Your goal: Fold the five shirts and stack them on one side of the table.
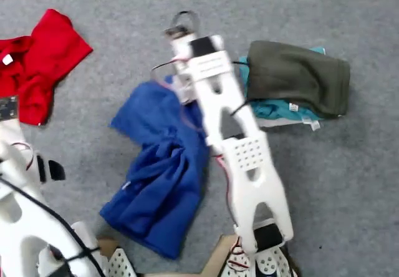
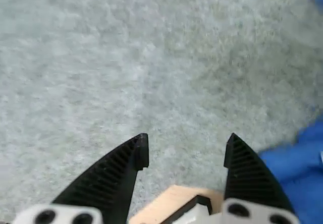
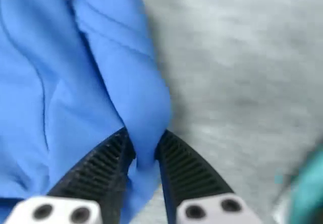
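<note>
The blue shirt [image 1: 159, 189] lies bunched up on the grey mat [image 1: 349, 183]. The right gripper [image 3: 145, 151] pinches a fold of it. Left of it, the left gripper [image 2: 186, 151] hangs with jaws spread wide. The red shirt [image 1: 43, 58] lies farther left. A green shirt [image 1: 299, 77] sits on a pile to its right.

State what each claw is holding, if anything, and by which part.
The right claw pinches an edge fold of the blue shirt. The left claw is open, holding nothing.
</note>
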Action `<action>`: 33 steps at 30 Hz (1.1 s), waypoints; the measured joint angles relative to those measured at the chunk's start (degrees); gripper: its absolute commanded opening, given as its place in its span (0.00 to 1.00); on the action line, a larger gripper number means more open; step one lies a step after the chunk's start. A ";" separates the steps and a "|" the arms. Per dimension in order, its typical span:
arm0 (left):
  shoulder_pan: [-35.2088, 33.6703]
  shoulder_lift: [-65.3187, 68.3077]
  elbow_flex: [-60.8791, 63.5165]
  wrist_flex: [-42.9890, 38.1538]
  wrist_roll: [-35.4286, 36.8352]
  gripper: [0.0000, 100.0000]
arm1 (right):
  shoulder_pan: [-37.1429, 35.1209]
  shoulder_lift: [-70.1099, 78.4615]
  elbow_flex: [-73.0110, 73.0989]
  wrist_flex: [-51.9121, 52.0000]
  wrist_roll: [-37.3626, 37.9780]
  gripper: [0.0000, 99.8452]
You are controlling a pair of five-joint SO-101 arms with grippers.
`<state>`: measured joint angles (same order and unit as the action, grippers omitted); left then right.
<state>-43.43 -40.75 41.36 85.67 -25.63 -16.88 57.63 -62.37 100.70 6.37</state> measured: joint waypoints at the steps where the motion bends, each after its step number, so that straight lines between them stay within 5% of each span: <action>1: 1.23 1.49 0.18 0.00 0.00 0.25 | 1.93 0.00 0.18 0.00 0.00 0.01; 10: 12.75 12.40 0.18 -4.13 8.70 0.25 | 11.60 -14.24 24.97 0.00 7.38 0.02; 16: 16.62 16.62 0.18 -5.63 10.81 0.25 | 11.60 -29.98 43.69 0.00 16.44 0.24; 19: 17.23 16.97 0.18 -5.63 10.99 0.25 | 11.60 -37.71 45.27 0.00 22.07 0.30; 25: 17.23 17.05 0.18 -5.63 10.99 0.25 | 10.11 -46.42 43.78 0.00 32.44 0.27; 33: 17.23 17.05 0.18 -5.63 10.99 0.25 | -0.53 -37.10 33.41 -6.15 43.34 0.24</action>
<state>-26.20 -23.69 41.54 80.04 -14.64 -17.41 20.53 -28.97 94.55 49.71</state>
